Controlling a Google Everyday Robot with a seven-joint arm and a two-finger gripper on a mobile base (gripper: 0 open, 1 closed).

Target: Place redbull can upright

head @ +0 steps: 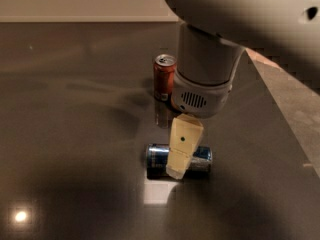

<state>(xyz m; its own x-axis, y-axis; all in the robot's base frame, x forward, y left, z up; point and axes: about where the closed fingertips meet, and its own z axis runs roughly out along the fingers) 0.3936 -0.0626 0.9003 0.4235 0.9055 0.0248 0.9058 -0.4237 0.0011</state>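
We see the slim blue-and-silver metal redbull can (157, 160) lying on its side on the dark, glossy tabletop (75, 134), a little below the middle of the view, with its long axis running left to right. It is not upright.

The gripper (178, 167), cream-coloured with a small dark dot on its face, hangs down from the thick grey cylindrical wrist (205, 79) of the pale robot arm (240, 14) and crosses the middle of the lying can, covering its logo. We cannot tell how wide or narrow the gripper stands, nor whether it touches the can.

Behind the lying can, just beside the wrist on its left, a shorter red-brown soda can (163, 79) stands upright with its silver top showing; it is well apart from the redbull can.

A small bright light reflection (21, 215) sits on the tabletop near the lower left corner. A lighter speckled surface (295, 109) borders the table's right edge.
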